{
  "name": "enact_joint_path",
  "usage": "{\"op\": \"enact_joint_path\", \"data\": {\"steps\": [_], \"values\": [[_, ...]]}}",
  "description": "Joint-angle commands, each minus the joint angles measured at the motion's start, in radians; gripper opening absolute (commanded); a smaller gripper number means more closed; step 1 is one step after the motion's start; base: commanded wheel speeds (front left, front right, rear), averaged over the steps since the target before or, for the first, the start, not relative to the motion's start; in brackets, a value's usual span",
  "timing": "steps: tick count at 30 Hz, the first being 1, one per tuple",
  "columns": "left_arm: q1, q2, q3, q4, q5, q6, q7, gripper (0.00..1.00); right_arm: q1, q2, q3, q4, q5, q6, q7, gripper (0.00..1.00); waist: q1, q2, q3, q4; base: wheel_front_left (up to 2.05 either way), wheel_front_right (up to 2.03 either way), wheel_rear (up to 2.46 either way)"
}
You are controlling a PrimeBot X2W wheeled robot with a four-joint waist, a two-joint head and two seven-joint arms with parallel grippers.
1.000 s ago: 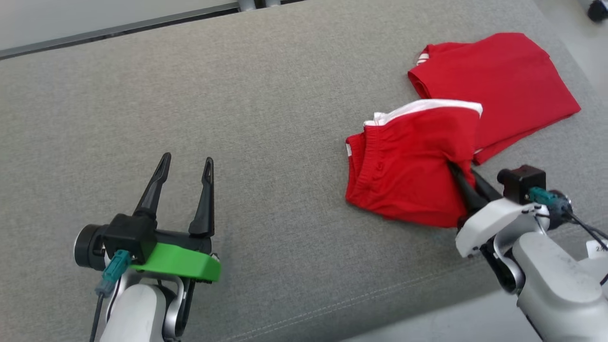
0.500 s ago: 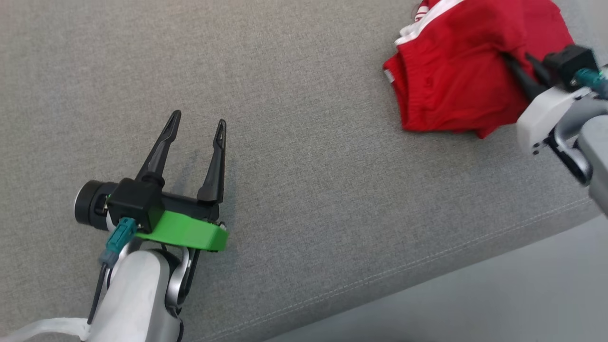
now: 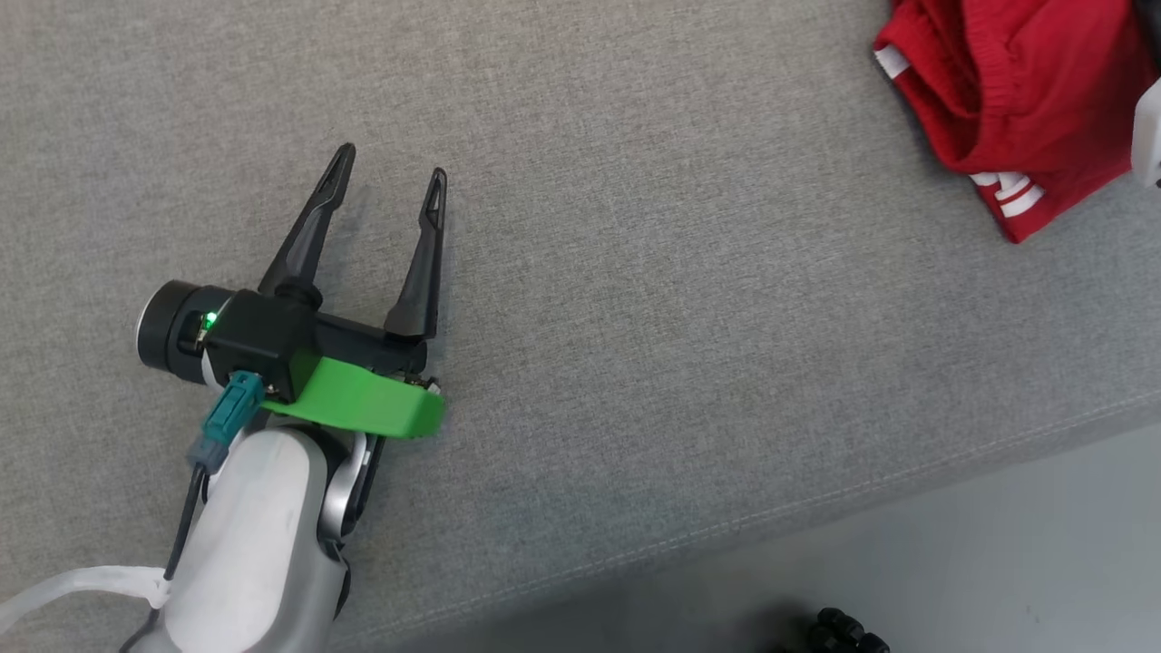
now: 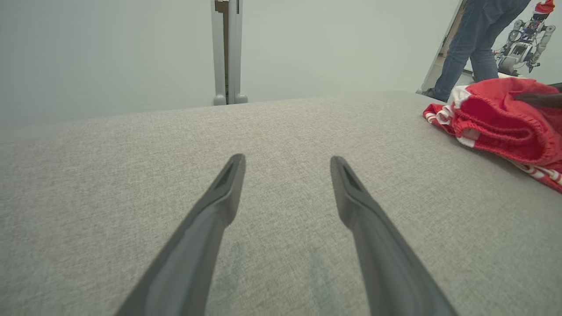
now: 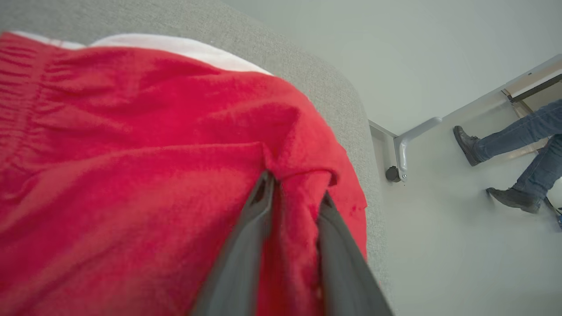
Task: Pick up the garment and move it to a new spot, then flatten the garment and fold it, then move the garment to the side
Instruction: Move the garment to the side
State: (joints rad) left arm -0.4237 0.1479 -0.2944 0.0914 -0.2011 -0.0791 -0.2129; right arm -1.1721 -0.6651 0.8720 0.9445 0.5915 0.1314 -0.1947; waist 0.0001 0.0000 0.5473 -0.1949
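Head view. At left centre, the left gripper (image 3: 392,163), green-collared, fingers spread wide with nothing between them, over bare grey upholstery (image 3: 635,272). In the upper right corner, the red garment (image 3: 1025,82), bunched, with a white-striped edge at its lower tip, lying on the same upholstery. Against the garment at the right edge, a sliver of the right arm's pale housing (image 3: 1147,136). Along the bottom right, pale floor (image 3: 907,562) and a small dark item (image 3: 843,630), too small to identify.

Left wrist view. Left gripper (image 4: 286,159) released, both fingers well apart, low above the grey upholstery (image 4: 285,123); contact with it impossible to tell. At the right edge, the garment (image 4: 496,118) heaped, elastic waistband and white trim turned toward the lens, well apart from these fingers. Added here: a metal post (image 4: 226,52) at top centre, a person's legs (image 4: 474,44) in jeans at upper right, and beside them another robot (image 4: 522,39).

Right wrist view. Right gripper (image 5: 296,186) starting to open on a puckered fold of the garment (image 5: 131,153), red cloth filling the gap and touching both fingers. Across the left and centre, the rest of the cloth, white band at the top. Behind it, the upholstery's rounded edge (image 5: 325,79). At right, the person's legs (image 5: 518,136) and shoes on the floor.
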Motion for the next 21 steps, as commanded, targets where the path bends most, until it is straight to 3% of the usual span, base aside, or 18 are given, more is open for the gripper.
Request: {"op": "enact_joint_path", "data": {"steps": [1,12,17,21], "values": [[-0.023,0.007,0.001,0.001,0.002,0.0,-0.008,1.0,-0.014,0.016,-0.015,0.034,0.015,-0.002,-0.019,1.0,-0.0001,0.0,0.039,0.031,0.0,0.0,0.0],[0.018,0.016,0.022,0.045,-0.025,0.014,-0.03,1.0,0.041,0.044,-0.116,0.169,0.06,-0.002,-0.07,1.0,-0.0001,0.0,-0.049,0.029,0.0,0.0,0.0],[0.053,0.014,0.032,0.058,-0.038,0.024,-0.038,1.0,0.076,0.024,-0.172,0.123,0.049,-0.002,-0.072,1.0,-0.0001,0.0,-0.112,0.033,0.0,0.0,0.0],[0.093,0.009,0.05,0.07,-0.056,0.038,-0.044,1.0,0.149,0.021,-0.297,0.025,0.023,-0.002,-0.07,1.0,-0.0001,0.0,-0.182,0.048,0.0,0.0,0.0]]}}
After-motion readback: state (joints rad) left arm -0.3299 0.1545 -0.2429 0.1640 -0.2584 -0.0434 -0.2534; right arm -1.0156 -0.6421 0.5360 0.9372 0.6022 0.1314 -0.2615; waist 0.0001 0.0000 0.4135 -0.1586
